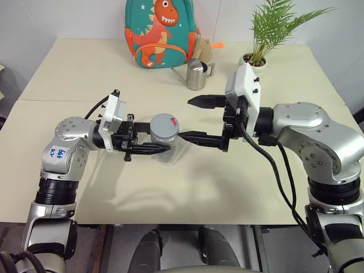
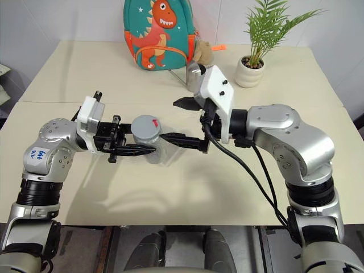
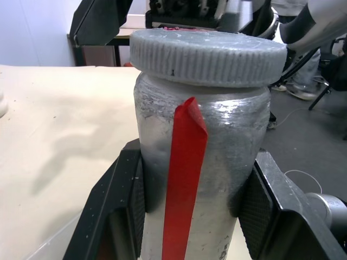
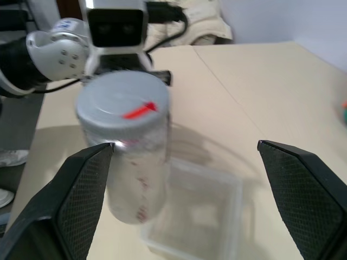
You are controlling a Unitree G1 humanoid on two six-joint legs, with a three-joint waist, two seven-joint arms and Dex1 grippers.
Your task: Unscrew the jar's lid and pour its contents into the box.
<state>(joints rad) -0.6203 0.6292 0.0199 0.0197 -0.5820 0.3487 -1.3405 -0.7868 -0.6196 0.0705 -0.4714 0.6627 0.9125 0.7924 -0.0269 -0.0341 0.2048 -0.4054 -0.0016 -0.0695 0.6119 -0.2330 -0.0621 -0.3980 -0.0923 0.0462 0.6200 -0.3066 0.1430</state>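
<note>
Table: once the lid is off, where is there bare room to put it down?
The table is bare along its left side, left of the dinosaur backpack, and along the front edge below both arms. It is crowded at the back, with the watering can and potted plant, and mid-table around the jar over the box.

A beige table (image 1: 85, 68) stands against a white wall (image 1: 85, 17), over dark floor (image 1: 114, 250).
</note>
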